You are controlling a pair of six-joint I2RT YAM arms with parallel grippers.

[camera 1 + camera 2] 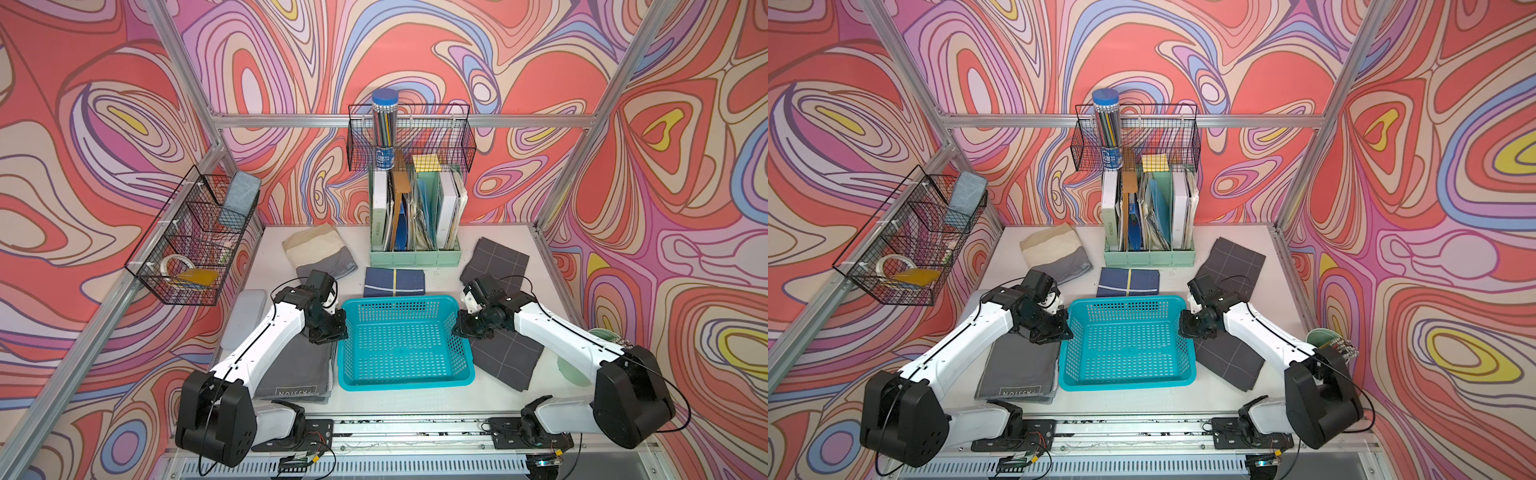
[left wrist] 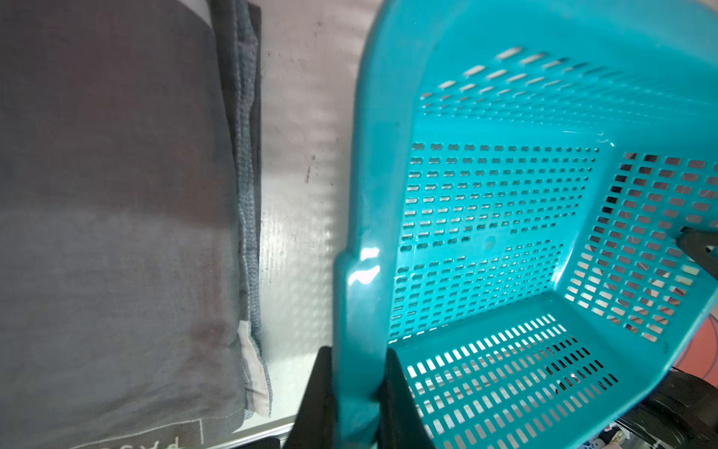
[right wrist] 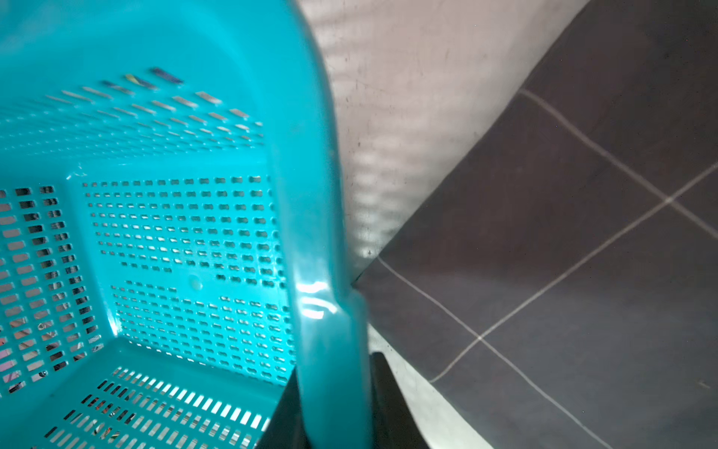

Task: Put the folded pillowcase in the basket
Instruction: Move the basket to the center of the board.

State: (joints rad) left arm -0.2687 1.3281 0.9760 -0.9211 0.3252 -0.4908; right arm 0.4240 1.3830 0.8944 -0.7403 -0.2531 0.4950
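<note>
The turquoise basket [image 1: 405, 382] [image 1: 1127, 384] stands empty in the middle of the table. My left gripper [image 1: 338, 328] [image 1: 1065, 328] [image 2: 358, 352] is shut on its left rim [image 2: 373, 194]. My right gripper [image 1: 459, 326] [image 1: 1183, 326] [image 3: 334, 369] is shut on its right rim [image 3: 311, 194]. Folded cloths lie around it: a grey one [image 1: 295, 370] [image 2: 116, 233] to the left, a dark grid-lined one [image 1: 505, 357] [image 3: 563, 252] to the right, a navy one [image 1: 394, 281] behind, and a beige-and-grey one [image 1: 318, 251] at the back left. I cannot tell which is the pillowcase.
A mint file organizer [image 1: 415, 232] with books stands at the back centre. Black wire baskets hang on the left wall [image 1: 195, 237] and the back rail [image 1: 409, 137]. A flat grey case [image 1: 245, 320] lies at the table's left edge, and a pale green dish [image 1: 598, 332] at the right.
</note>
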